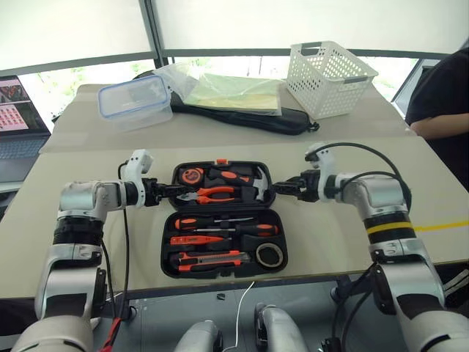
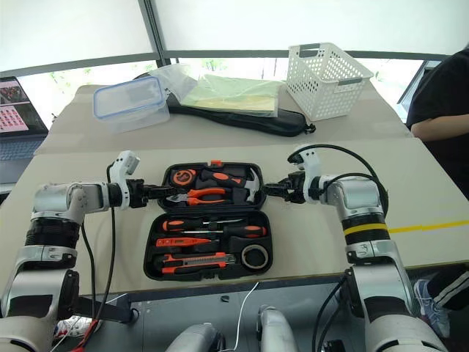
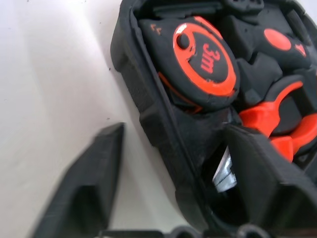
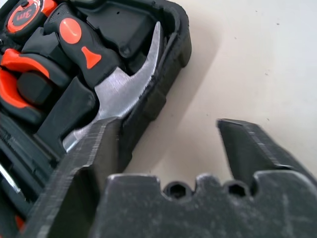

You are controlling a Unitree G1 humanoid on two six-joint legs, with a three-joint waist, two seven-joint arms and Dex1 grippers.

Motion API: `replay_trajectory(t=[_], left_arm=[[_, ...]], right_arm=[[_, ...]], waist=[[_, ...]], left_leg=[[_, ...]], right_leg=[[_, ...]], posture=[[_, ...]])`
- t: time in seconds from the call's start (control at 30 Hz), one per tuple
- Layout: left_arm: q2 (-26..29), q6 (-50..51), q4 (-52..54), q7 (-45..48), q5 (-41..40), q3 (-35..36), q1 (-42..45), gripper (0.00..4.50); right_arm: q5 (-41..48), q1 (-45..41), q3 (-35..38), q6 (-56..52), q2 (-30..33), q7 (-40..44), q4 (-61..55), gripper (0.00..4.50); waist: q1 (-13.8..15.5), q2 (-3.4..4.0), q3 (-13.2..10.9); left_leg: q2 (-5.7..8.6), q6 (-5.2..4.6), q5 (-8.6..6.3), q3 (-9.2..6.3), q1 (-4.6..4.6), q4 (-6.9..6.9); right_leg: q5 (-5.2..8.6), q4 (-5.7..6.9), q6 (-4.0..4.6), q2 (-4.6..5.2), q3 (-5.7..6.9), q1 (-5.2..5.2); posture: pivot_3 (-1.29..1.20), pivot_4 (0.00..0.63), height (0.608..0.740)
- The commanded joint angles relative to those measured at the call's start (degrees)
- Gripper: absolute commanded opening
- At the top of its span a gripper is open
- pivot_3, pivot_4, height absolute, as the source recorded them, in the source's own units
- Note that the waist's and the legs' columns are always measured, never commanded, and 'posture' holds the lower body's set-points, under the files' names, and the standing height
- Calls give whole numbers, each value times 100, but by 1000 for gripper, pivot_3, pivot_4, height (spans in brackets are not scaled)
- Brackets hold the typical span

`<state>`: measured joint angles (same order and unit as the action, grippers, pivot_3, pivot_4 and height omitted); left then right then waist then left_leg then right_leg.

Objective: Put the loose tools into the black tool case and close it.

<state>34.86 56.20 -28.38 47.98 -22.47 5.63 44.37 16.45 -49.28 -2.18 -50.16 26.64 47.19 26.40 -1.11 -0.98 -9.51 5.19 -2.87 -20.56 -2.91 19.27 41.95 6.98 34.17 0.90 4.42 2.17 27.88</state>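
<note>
Because both grippers straddle the side walls of the far half of the black tool case point(image 1: 223, 218), which lies open and flat near the front edge of the table point(image 1: 88, 264), the main risk is in the fold. The left gripper point(image 1: 167, 192) has its jaws parted with one finger inside the wall beside the tape measure point(image 3: 205, 62) and the other outside on the table; the right gripper point(image 2: 272, 191) likewise stands open, one finger over the rim by the hammer point(image 4: 116, 91), the other clear of it. Neither is clamped on anything. If one side bites before the other, the half could twist on its hinge or the whole case could skid toward the table edge. A finger left inside could also be trapped as the halves meet. The utility knife point(image 1: 212, 259), screwdrivers point(image 1: 227, 225), tester screwdriver point(image 1: 196, 240) and tape roll point(image 1: 269, 254) already sit in the near half's recesses; any not fully seated might spill out or block the latch point(image 1: 220, 160). The tabletop is smooth and pale, offering little friction. Further back lie a clear box point(image 1: 134, 102), a white basket point(image 1: 328, 75) and a black bag point(image 1: 249, 117). Bright windows run behind, and a person's arm point(image 1: 441, 126) shows at the right.
</note>
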Motion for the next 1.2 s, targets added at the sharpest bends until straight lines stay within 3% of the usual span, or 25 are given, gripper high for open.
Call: replay_trajectory(t=[0.03,0.2,0.27,0.47,0.77,1.1,1.2], left_arm=[[75,31,181,27,-21,1,-137,1658],[75,1,229,14,-45,58,-184,65],[56,60,299,-18,-79,98,-173,0],[42,-231,637,62,-103,149,-293,0],[-289,-2710,1803,-469,266,503,-602,0],[-382,-5211,2238,-1078,1390,141,-1783,0],[-346,-6557,2314,-1744,2144,174,-2428,0]], right_arm=[[-60,-140,-109,55,-20,0,-123,2017],[-31,-129,-224,-95,-71,23,-226,354],[-88,-85,-299,-92,-56,27,-275,39],[-100,-67,-226,138,-88,-39,-479,39],[-446,-14,182,2210,-364,-813,-1179,39],[-1357,1570,-23,4785,-278,-1330,-1676,39],[-1911,2246,-144,6165,-108,-1657,-1432,39]], waist=[[5,2,2],[24,5,23],[20,5,23],[13,6,24],[41,5,22],[-2,5,23],[31,6,25]], left_leg=[[0,0,0,-1,0,0],[3,0,0,-4,-7,1],[2,0,0,-4,-23,1],[0,1,0,-7,-31,-1],[3,12,6,-6,8,3],[11,16,9,2,5,-13],[11,16,9,5,-14,-11]], right_leg=[[0,2,0,1,-1,0],[0,2,0,2,2,-12],[0,-5,0,1,1,-33],[0,0,0,1,-4,-40],[-5,-4,8,1,1,5],[-8,-5,11,-7,18,21],[-8,-12,12,-6,10,9]], posture=[[0,150,740],[0,150,740],[0,150,740],[0,150,740],[0,150,740],[0,150,740],[0,150,740]])
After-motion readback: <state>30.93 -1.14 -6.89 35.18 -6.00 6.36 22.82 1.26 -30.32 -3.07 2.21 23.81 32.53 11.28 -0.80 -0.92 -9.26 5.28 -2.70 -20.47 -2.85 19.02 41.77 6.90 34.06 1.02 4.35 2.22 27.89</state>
